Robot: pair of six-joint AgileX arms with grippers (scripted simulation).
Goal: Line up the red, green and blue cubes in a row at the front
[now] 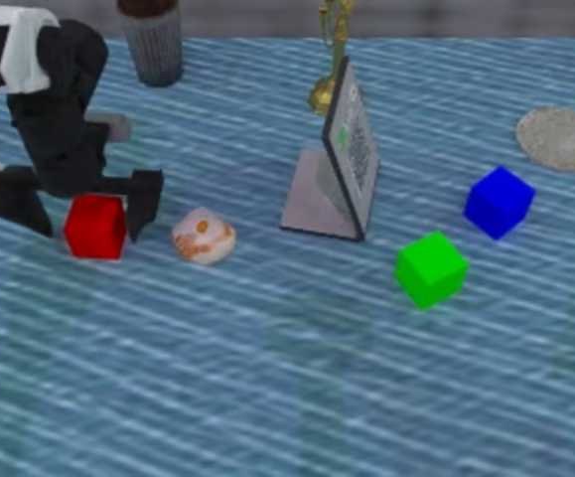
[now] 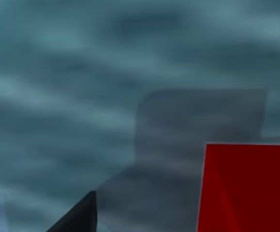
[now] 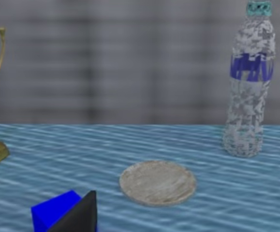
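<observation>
Top view: my left tool [image 1: 96, 207] is straddling the red cube [image 1: 95, 227], fingers apart, not clamped. Green cube [image 1: 431, 269] and blue cube [image 1: 499, 202] are sitting unaligned at right; no row forming yet. Right tool is showing only one fingertip, so I cannot tell its state.

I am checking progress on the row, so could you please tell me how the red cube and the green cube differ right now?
The red cube sits at the table's left, the green cube at its right. The red cube lies between the open fingers of the left claw, while the green cube stands free, with nothing around it. The red cube looks squared to the top view, the green cube turned at an angle. Both are plain, matte and about the same size.
</observation>
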